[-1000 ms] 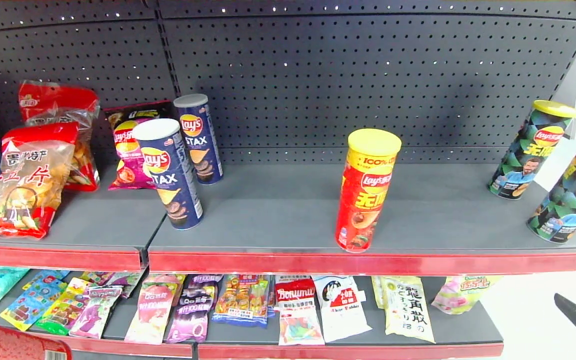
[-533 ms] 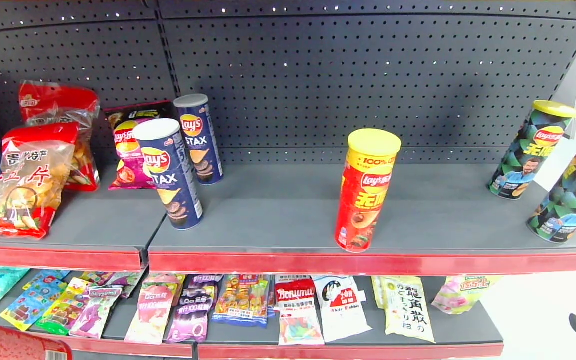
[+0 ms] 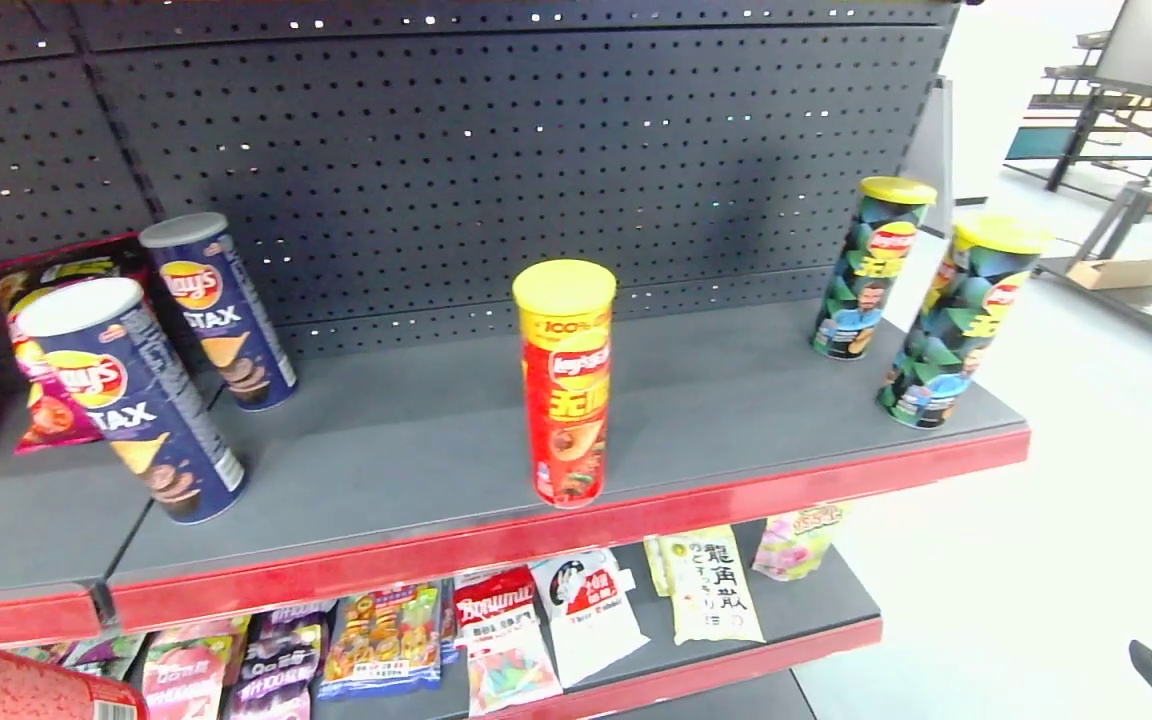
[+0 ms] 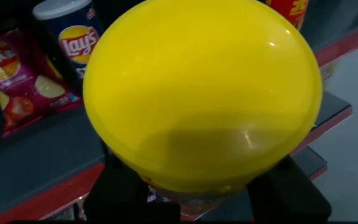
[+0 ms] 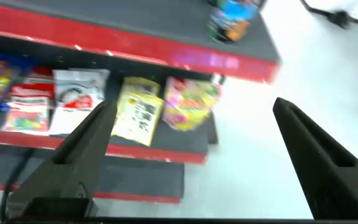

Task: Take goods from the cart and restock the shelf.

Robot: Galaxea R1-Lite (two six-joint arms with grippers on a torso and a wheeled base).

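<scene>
Left wrist view: a yellow-lidded can (image 4: 201, 93) is pinched by the left claw (image 4: 210, 198) before the shelf (image 3: 416, 455); the right claw (image 5: 194, 124) is spread. The shelved red can (image 3: 568, 385) could be toppled by crowding.

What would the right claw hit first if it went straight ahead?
Probably the pink-and-green snack bag on the lower shelf, centred between the open fingers of the right gripper, though depth is unclear.

Shelf (image 3: 416, 470) (grey) with chip cans (image 3: 564, 400)
</scene>
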